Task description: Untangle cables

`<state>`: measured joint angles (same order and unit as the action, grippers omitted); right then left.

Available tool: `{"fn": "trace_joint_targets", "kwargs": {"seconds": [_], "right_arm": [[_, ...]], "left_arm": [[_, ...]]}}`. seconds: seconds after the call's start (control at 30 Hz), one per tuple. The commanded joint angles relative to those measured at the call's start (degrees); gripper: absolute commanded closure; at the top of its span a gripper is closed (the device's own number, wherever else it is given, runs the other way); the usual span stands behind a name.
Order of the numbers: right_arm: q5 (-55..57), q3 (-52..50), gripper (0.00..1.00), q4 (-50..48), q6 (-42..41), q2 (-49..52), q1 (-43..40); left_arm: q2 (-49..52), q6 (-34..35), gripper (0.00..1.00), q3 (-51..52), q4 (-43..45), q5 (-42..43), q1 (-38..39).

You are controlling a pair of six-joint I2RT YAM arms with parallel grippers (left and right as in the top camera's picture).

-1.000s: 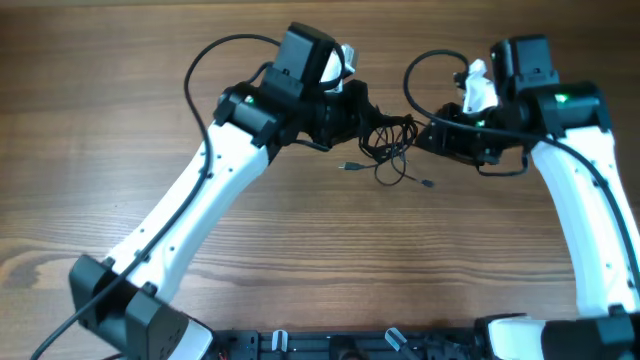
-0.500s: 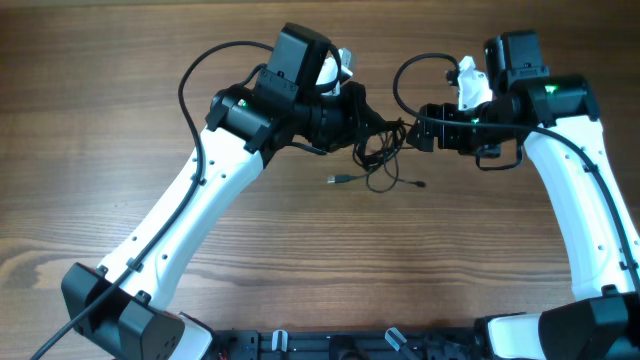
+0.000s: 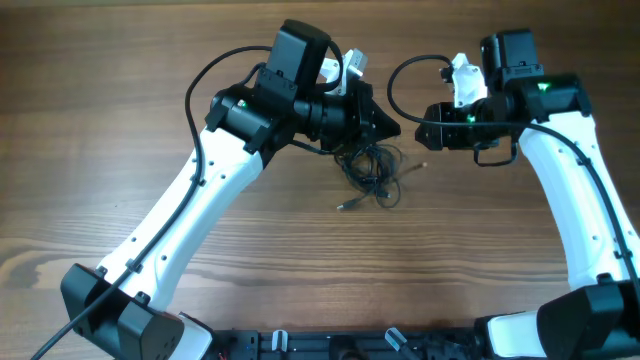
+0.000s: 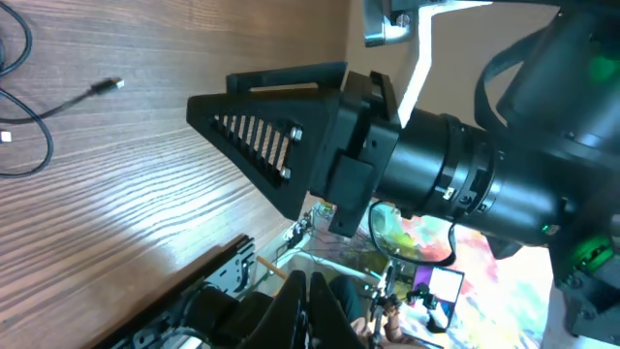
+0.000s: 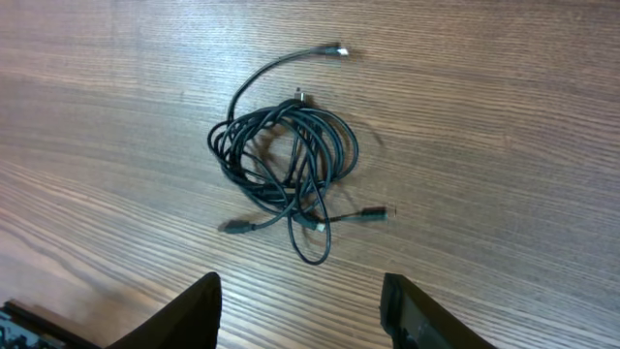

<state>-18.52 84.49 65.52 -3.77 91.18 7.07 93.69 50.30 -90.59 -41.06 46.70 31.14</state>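
The cables [image 3: 368,170] lie as a loose black knot on the wooden table, below the gap between the two grippers, with one plug end [image 3: 347,206] trailing toward the front. My left gripper [image 3: 392,128] hovers high above and just behind the knot. In the left wrist view the left gripper [image 4: 306,312] is shut with nothing showing between its fingers, and only a strand of the cables [image 4: 29,109] shows at the far left. My right gripper [image 5: 300,310] is open and empty, raised above the table, with the cables [image 5: 223,160] ahead of it.
Thick black robot cables loop over both arms [image 3: 400,75]. The right arm's black gripper housing [image 4: 291,145] fills the middle of the left wrist view. Arm bases and a black rail [image 3: 330,345] line the table's front edge.
The cables have dropped from between the two grippers onto the table, ending lower and further left. My right gripper opened slightly more and moved slightly down.
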Motion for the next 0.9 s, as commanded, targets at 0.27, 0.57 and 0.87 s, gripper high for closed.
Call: {"fn": "trace_joint_targets", "kwargs": {"seconds": [0.27, 0.57, 0.87], "right_arm": [[0.6, -0.6, 0.22, 0.0, -6.8, 1.2, -0.1], [-1.0, -0.6, 0.18, 0.5, -9.9, 5.0, -0.1], [-1.0, -0.6, 0.03, 1.5, -10.0, 5.4, -0.1]], "left_arm": [[-1.3, 0.3, 0.96, 0.0, -11.1, -25.3, -0.6], [8.3, 0.3, 0.5, 0.0, -16.2, -43.0, 5.7], [17.9, 4.7, 0.53, 0.0, -15.3, -46.1, 3.7]]}}
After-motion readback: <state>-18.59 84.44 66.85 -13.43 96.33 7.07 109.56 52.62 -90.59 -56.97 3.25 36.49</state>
